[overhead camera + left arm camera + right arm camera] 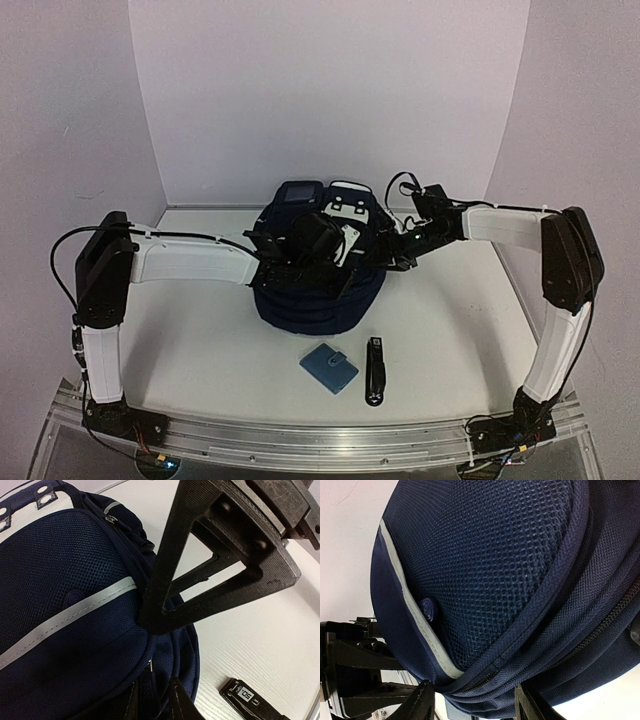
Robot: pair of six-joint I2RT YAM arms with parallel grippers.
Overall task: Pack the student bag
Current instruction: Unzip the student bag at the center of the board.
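Bag (315, 300) at mid-table, toward the far side, mesh face up. Left claw (160, 655) on it, one finger (162, 580) pressed into a seam, the other below; clamped or not, cannot tell. Right claw (475, 702) at the bag's right side, fingers apart astride its edge; grip unclear. Just nearer: wallet (328, 368), black bar (374, 372).

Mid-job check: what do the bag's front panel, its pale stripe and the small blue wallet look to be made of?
Student bag: navy woven fabric, matte; the front panel shows an open honeycomb mesh. Stripe: smooth grey tape, possibly reflective. Wallet: matte blue, maybe faux leather; too small to tell.
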